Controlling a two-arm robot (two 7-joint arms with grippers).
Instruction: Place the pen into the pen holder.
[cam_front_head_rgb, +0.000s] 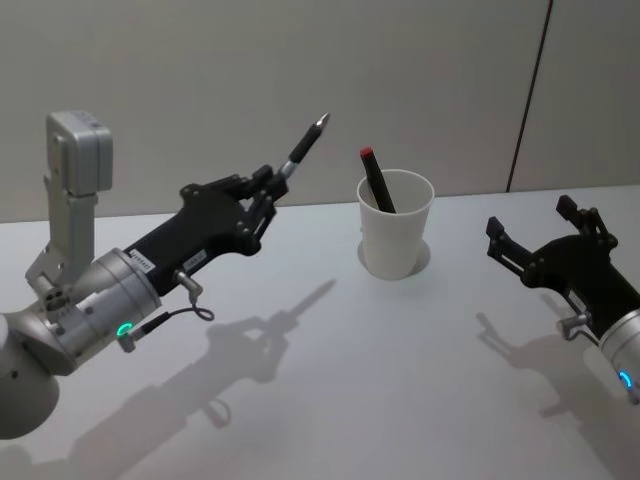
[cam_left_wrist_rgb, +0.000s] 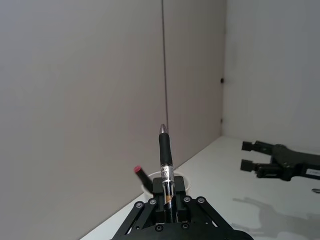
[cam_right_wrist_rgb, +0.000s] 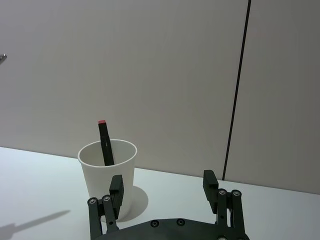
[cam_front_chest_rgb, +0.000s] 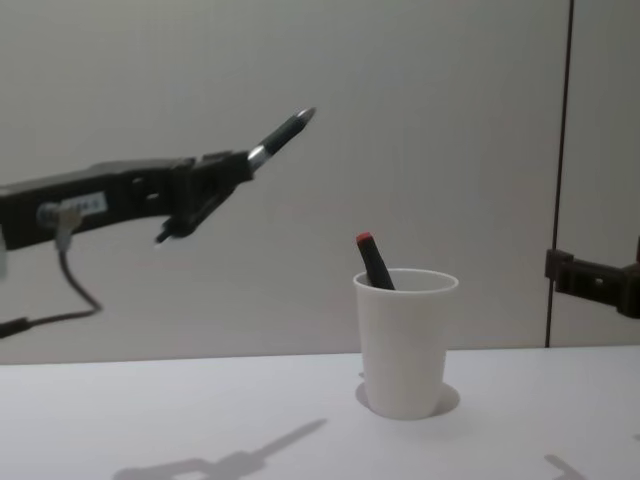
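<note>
White paper pen holder (cam_front_head_rgb: 395, 245) stands on the worktop (cam_front_head_rgb: 330, 390) in the head view, the left gripper (cam_front_head_rgb: 268, 190) holding the pen (cam_front_head_rgb: 303, 147) in its fingers, raised left of it, and the right gripper (cam_front_head_rgb: 530, 218) idle at the right with fingers wide; in the chest view the slanted pen may, I judge, strike the rim or the red-capped marker (cam_front_chest_rgb: 372, 262) inside, tipping the holder.

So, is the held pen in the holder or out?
Out. The left pincer holds the pen aloft left of the pen holder, which contains a red-capped marker. The right pincer idles open on its right.
</note>
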